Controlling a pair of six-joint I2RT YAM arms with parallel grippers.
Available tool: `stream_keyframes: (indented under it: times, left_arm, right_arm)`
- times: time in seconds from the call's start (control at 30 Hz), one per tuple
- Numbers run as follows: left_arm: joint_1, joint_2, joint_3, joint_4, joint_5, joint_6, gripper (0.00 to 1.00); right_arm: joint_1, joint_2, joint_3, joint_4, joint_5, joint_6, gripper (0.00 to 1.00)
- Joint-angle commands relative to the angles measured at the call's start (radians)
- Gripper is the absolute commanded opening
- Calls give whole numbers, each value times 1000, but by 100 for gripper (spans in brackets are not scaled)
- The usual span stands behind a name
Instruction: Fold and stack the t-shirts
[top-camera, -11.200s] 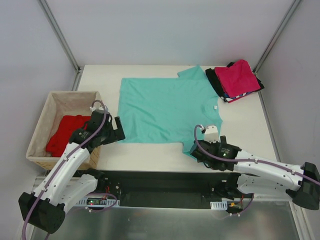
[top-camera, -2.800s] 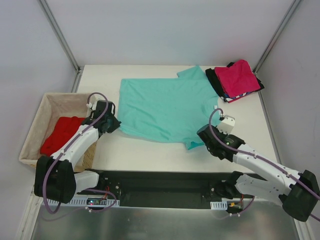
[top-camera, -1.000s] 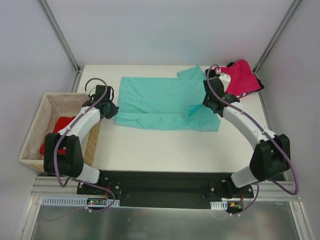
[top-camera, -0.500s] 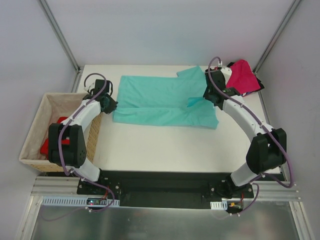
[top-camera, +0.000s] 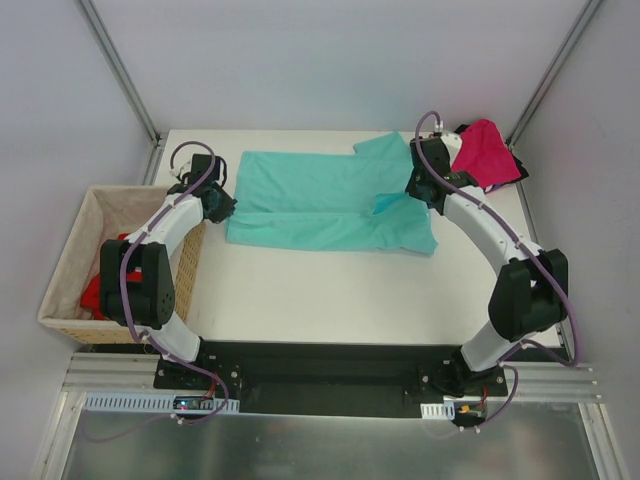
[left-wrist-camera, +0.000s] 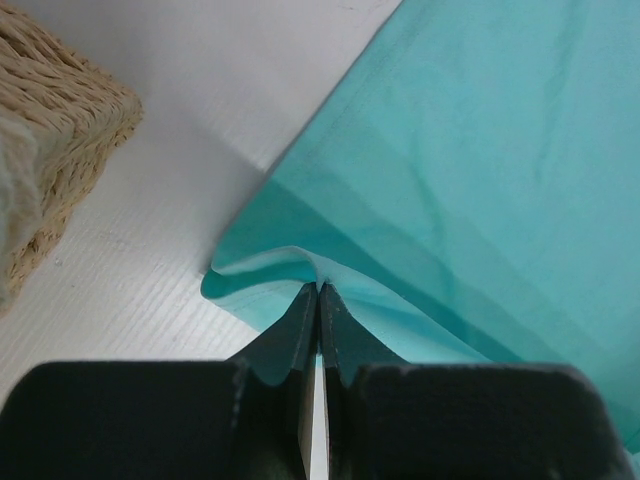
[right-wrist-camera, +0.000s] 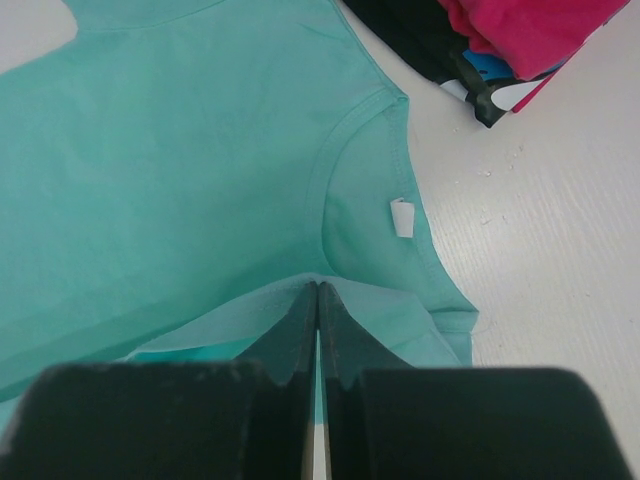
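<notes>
Desk: Which step?
Me: Mid-fold. My left gripper (left-wrist-camera: 318, 296) and right gripper (right-wrist-camera: 317, 292) are pinched tight on the folded-over edge of the teal t-shirt (top-camera: 320, 195), mid-table (top-camera: 330, 290). Next I'd lay it flat, then let go

Materials as I see them: mostly soft matt cloth, nothing glossy.
From here the teal t-shirt (left-wrist-camera: 480, 150) is a fine, smooth knit, matt, w/ stitched collar band; pink t-shirt (right-wrist-camera: 530, 30) & black t-shirt (right-wrist-camera: 415, 35) are soft matt cloth too. The basket (left-wrist-camera: 60, 130) is rough tan wicker w/ pale cloth lining. The surface (left-wrist-camera: 150, 230) is white, matt, faintly grained. Left pincer (left-wrist-camera: 318, 300) & right pincer (right-wrist-camera: 317, 300) look like matt black plastic.
</notes>
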Motion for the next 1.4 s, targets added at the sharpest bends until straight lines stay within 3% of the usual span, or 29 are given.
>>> stream_keyframes:
  times: [0.0, 0.97, 1.03, 1.07, 1.1, 1.17, 1.2, 1.23, 1.3, 1.33, 1.37]
  left_arm:
    - [4, 10, 48, -8, -2, 29, 0]
    - [4, 210, 143, -10, -15, 34, 0]
    - [4, 214, 154, -7, -19, 34, 0]
    - [4, 217, 157, -5, -28, 37, 3]
    - [4, 219, 160, -2, -35, 38, 17]
    - [4, 222, 174, 16, -41, 58, 40]
    - [4, 224, 181, 20, -47, 64, 52]
    - [4, 230, 200, 23, -50, 73, 72]
    - [4, 236, 217, 23, -56, 89, 87]
    - [4, 237, 227, 23, -59, 92, 99]
    - [4, 236, 232, 23, -61, 95, 99]
  right_arm:
    - [-4, 8, 1, 19, -3, -6, 1]
    - [-17, 237, 105, 33, -24, -16, 1]
    - [-17, 255, 128, 33, -29, -19, 9]
    - [-18, 269, 136, 35, -29, -23, 14]
    - [-20, 280, 153, 35, -27, -25, 24]
    - [-18, 294, 168, 36, -18, -36, 33]
    - [-20, 306, 180, 39, -18, -40, 44]
    - [-18, 309, 183, 53, -15, -45, 50]
    - [-21, 311, 193, 61, -4, -55, 65]
    - [-20, 309, 200, 62, 0, -57, 70]
    - [-21, 304, 202, 64, 11, -59, 75]
